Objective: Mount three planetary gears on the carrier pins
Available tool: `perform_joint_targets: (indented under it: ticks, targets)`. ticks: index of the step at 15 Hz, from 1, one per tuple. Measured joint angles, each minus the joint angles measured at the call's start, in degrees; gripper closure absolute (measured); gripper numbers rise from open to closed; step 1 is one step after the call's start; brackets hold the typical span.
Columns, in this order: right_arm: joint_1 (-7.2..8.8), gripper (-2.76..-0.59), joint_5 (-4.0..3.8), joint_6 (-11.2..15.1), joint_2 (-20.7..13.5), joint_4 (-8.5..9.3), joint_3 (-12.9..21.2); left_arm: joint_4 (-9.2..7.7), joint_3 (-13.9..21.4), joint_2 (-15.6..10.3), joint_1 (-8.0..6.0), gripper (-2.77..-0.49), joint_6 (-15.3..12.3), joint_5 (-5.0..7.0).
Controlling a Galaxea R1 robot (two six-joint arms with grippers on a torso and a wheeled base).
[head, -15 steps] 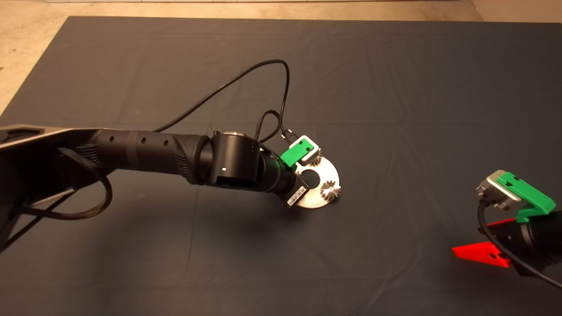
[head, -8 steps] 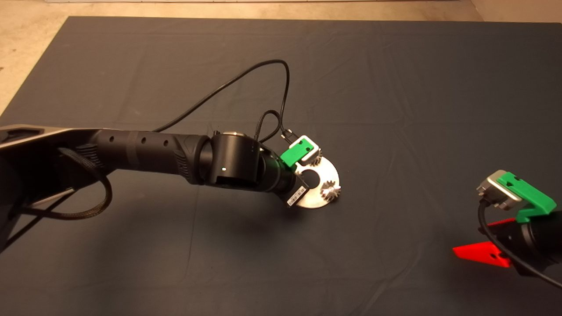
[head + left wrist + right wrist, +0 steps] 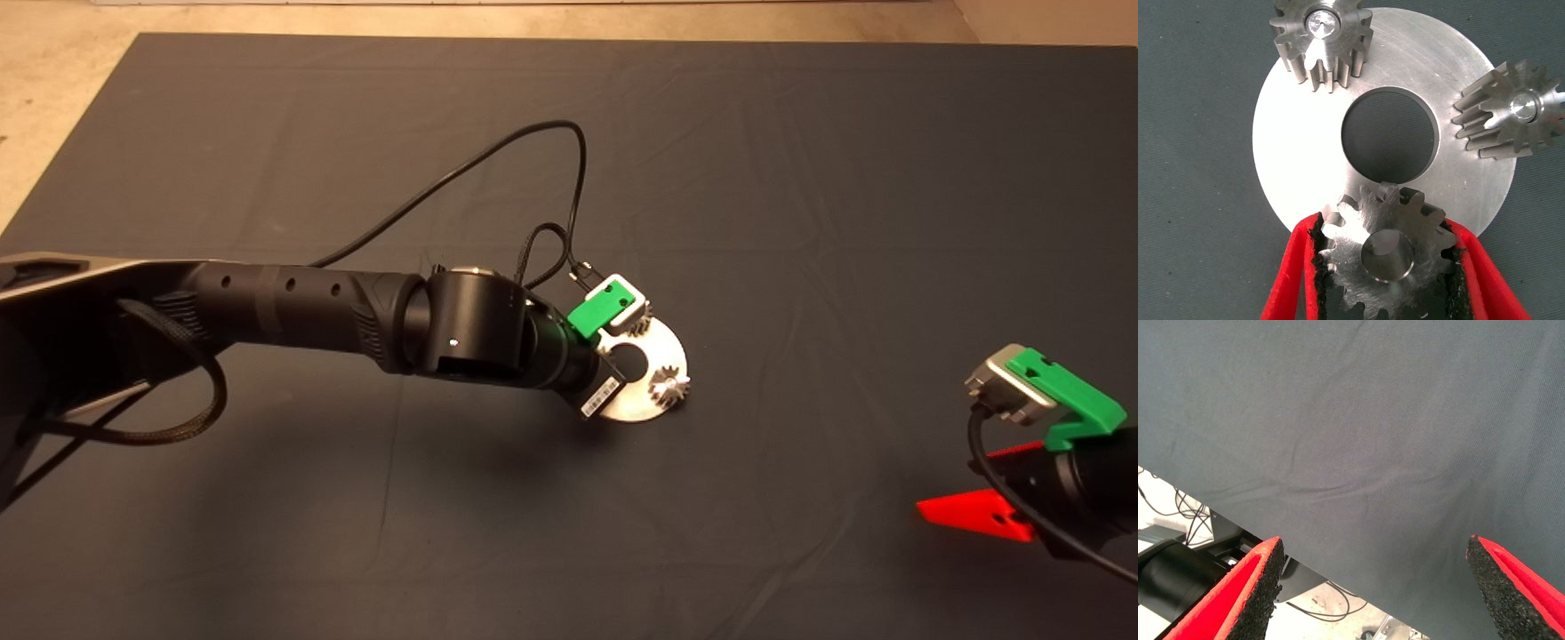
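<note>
Gears (image 3: 1386, 257) are solid metal: stiff, dense, slick on the flanks, so I grip across the teeth. My left hand (image 3: 1386, 280) clasps the third gear over its pin (image 3: 1387, 257) on the plate (image 3: 1288, 160); two others sit seated. Only the wrist view shows this grasp; the head view hides it. My right hand (image 3: 1375, 587) waits spread at the surface's (image 3: 800, 178) edge.

The round plate (image 3: 1305, 153) was brushed metal, silvery with a dull sheen and fine circular marks. The three gears (image 3: 1321, 40) (image 3: 1511, 110) (image 3: 1388, 257) were duller grey metal with machined teeth. The mat (image 3: 800, 178) was matt woven cloth, slightly creased. The left gripper's fingers (image 3: 1288, 280) looked like smooth red plastic with rough black foam pads (image 3: 1317, 267).
</note>
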Motion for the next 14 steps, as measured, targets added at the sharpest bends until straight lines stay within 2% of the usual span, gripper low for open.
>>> perform_joint_targets:
  ticks: [8, 14]
  targets:
    - [0.00, -2.02, 0.02, 0.0, 0.0, 0.00, 0.0, 0.04, 0.0, -0.6, -0.03, -0.78, 0.6, -0.17]
    - [0.00, -2.02, 0.46, 0.0, 0.1, 0.00, 0.0, 0.01, 0.0, -0.6, -0.03, -0.78, 0.6, -0.20]
